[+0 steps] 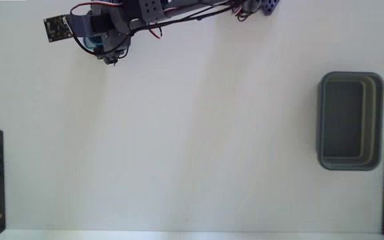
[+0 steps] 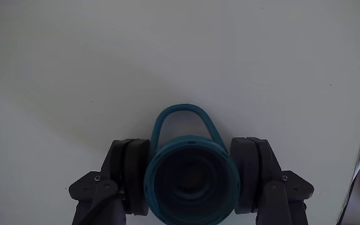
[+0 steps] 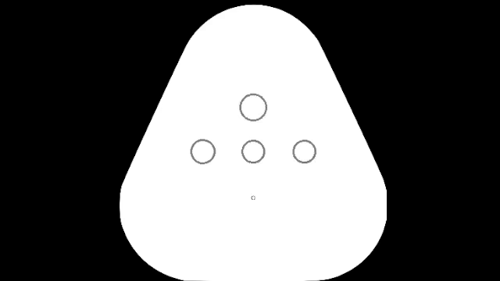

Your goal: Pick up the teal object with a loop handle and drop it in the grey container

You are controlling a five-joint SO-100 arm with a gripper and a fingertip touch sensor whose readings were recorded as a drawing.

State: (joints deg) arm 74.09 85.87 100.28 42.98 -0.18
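So the teal cup sits right between my fingers in the wrist view, dark hollow facing the camera, its thin loop handle poking out past the tips. My hand is clamped on it, one pad on each side. In the fixed view I'm up at the top left of the white worktop, just a sliver of teal showing. The grey container is way over by the right edge, well apart from me.
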